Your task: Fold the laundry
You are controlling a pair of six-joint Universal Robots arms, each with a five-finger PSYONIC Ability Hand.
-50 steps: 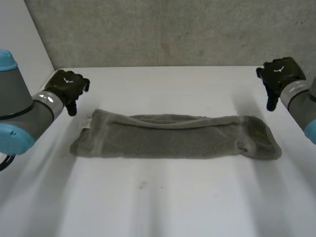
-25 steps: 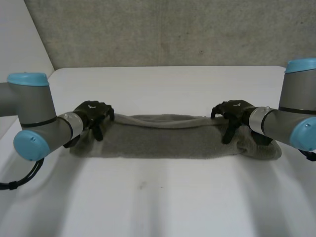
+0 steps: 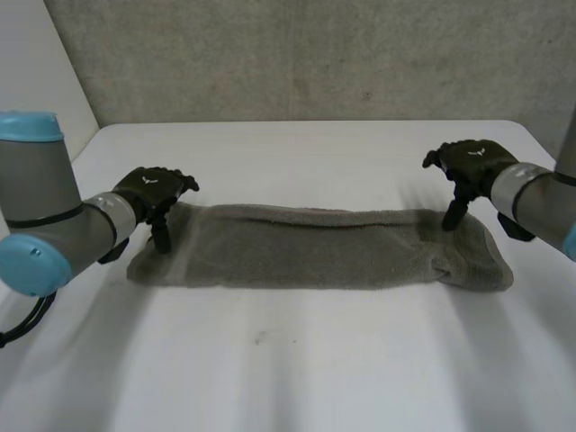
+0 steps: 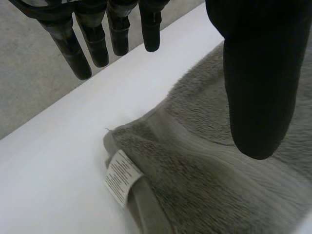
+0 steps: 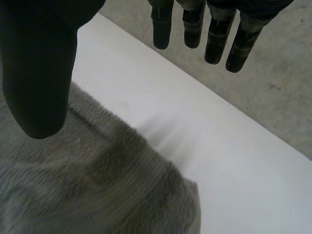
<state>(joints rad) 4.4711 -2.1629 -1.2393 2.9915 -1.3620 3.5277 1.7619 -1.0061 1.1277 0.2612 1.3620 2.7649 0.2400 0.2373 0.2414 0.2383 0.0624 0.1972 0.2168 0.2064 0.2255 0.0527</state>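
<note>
Well, grey towel (image 3: 315, 247) lies across desk (image 3: 297, 360) middle, bare desk all round. Left hand (image 3: 153, 189) over its left end, right hand (image 3: 472, 162) over right end, fingers (image 4: 97, 44) spread, empty. Wall (image 3: 315, 54) behind.

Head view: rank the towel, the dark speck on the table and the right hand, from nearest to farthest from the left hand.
1. Towel: its left end lies at the left hand.
2. Dark speck: on the table, front of the towel.
3. Right hand: over the towel's right end.

Towel (image 3: 315, 256) across the table (image 3: 297, 360), left hand (image 3: 153, 189) at its left end, right hand (image 3: 472, 164) at its right
</note>
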